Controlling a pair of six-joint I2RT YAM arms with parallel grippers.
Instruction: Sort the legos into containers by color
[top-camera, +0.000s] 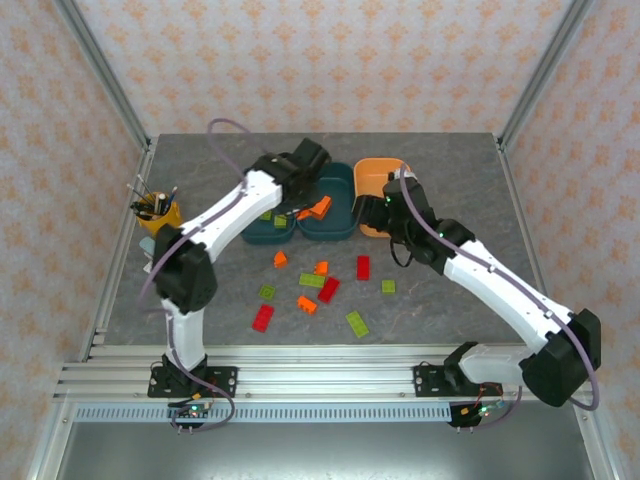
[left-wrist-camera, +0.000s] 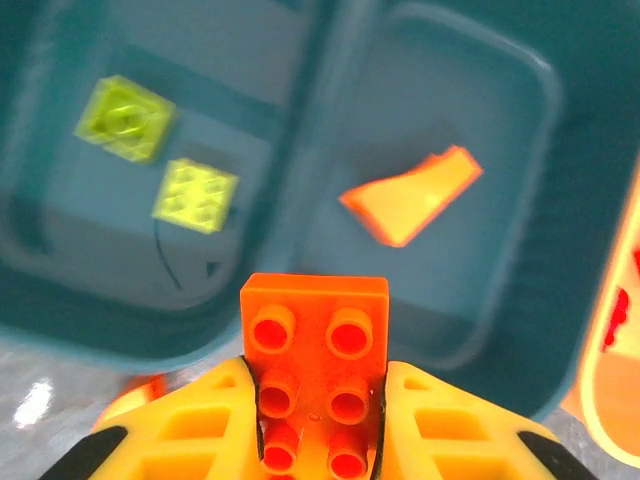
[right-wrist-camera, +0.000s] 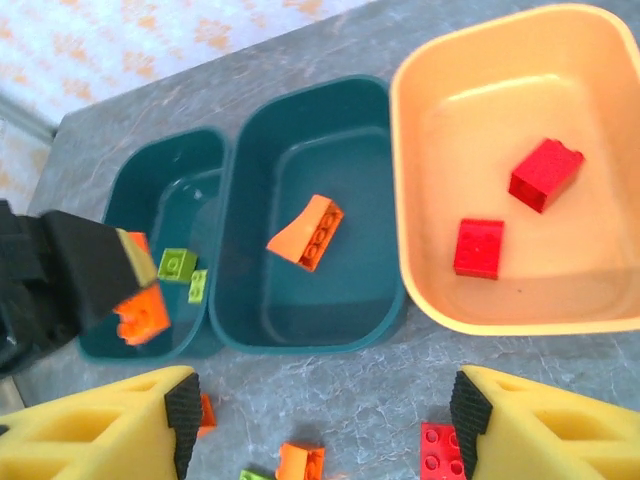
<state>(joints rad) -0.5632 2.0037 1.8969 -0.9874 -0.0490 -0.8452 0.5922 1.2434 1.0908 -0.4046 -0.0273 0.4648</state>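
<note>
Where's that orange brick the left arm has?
In the left wrist view, the brick sits clamped in the left gripper, over the near rims where the two teal trays meet.

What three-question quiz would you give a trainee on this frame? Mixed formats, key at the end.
1. True or false: the left pincer is shut on an orange brick.
2. Which colour of brick lies in the orange tray? A yellow-green; B red; C orange.
3. Fill in: the middle teal tray has ___ brick lying in it.

Key: 1 true. 2 B, two red bricks. 3 one, an orange wedge.
</note>
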